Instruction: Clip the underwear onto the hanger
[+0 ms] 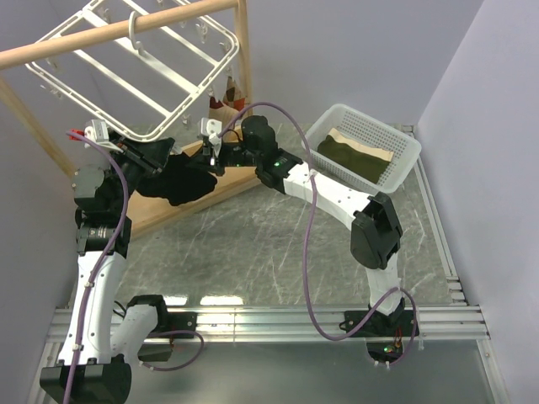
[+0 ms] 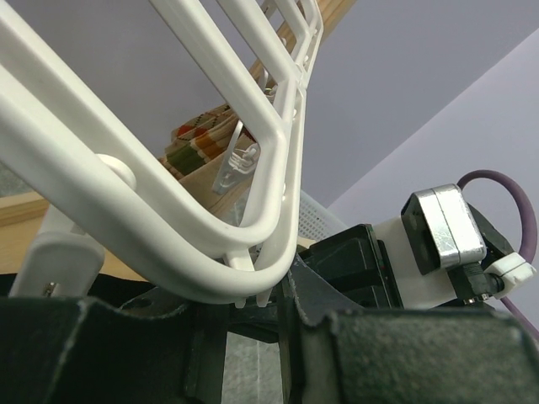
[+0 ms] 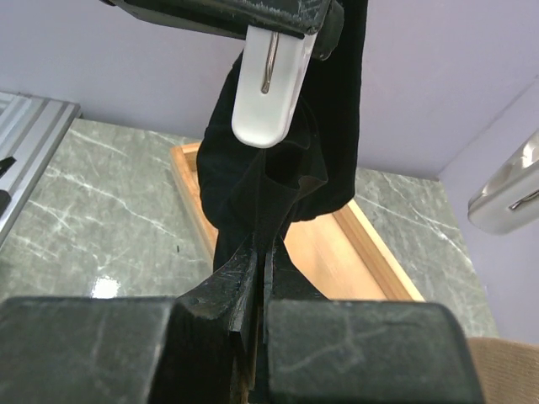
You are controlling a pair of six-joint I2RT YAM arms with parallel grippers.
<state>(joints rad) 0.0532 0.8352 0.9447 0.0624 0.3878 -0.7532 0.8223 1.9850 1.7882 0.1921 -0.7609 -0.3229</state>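
Clipping step. My right pincer [image 3: 257, 282] was clamped on the black underwear [image 3: 286, 168], which hung just above it. My left pincer [image 1: 158, 156] squeezed a white clip [image 3: 268, 93] under the hanger [image 2: 210, 227]. Next move, as I judged it: feed the hem into the clip, then release.

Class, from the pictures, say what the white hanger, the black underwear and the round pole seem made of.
Hanger: glossy white plastic, smooth moulded bars. Underwear: matte black soft fabric, draping in folds. Pole: probably unpainted wood, tan and matte.
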